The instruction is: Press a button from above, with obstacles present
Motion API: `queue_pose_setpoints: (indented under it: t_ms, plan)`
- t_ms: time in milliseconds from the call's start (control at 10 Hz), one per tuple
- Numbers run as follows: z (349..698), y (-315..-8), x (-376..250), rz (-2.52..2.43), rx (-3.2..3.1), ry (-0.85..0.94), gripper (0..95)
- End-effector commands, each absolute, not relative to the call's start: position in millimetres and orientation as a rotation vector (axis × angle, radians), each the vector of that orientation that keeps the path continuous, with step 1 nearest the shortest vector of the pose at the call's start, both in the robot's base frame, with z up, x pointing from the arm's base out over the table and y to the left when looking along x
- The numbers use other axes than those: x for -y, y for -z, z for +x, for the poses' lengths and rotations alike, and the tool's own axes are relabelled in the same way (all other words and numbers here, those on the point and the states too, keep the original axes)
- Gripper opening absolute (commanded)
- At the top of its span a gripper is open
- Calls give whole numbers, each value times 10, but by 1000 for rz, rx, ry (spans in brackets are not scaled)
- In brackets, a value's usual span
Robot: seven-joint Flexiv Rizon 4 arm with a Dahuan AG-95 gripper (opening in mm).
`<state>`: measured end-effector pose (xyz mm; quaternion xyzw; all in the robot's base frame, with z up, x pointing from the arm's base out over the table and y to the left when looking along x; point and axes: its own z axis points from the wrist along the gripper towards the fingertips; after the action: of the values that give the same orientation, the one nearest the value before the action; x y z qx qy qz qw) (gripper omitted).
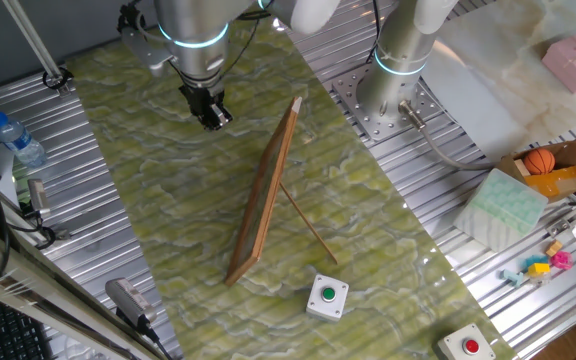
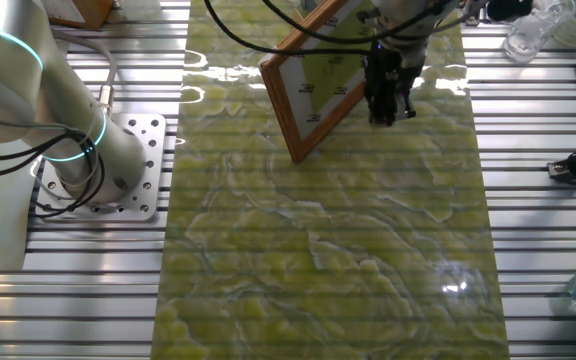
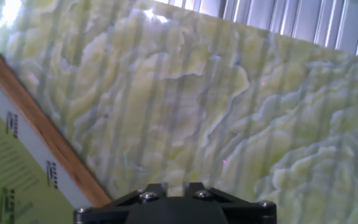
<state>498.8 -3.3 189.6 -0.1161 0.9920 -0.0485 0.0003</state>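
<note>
The green button [image 1: 327, 294] sits in a small white box [image 1: 327, 298] on the green marbled mat, near the front of one fixed view. The obstacle, a thin brown wooden board [image 1: 265, 190], stands tilted on its edge, leaning on a slim prop stick [image 1: 308, 226]. It stands between the button and my gripper [image 1: 211, 118]. The gripper hangs above the mat on the board's far side, well away from the button. The other fixed view shows the gripper [image 2: 388, 112] beside the board [image 2: 286, 105]; the button is hidden there. The hand view shows the board's corner [image 3: 39, 140].
A similar box with a red button [image 1: 469, 346] sits at the front right edge. A water bottle [image 1: 16, 140] stands on the left metal table. The arm's base [image 1: 398, 75], a basket with a ball [image 1: 539, 161] and small toys [image 1: 543, 266] are at the right.
</note>
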Motion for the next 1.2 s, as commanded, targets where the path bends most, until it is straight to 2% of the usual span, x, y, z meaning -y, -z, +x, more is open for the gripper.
queue_pose_setpoints:
  t_ms: [100,600,1200]
  plan:
    - [4992,-1916,19,-365,-3115,145,0]
    - [5004,-2132,-127,-420,-3106,68,0]
    - [4948,-2595,-671,-447,-3105,47,0]
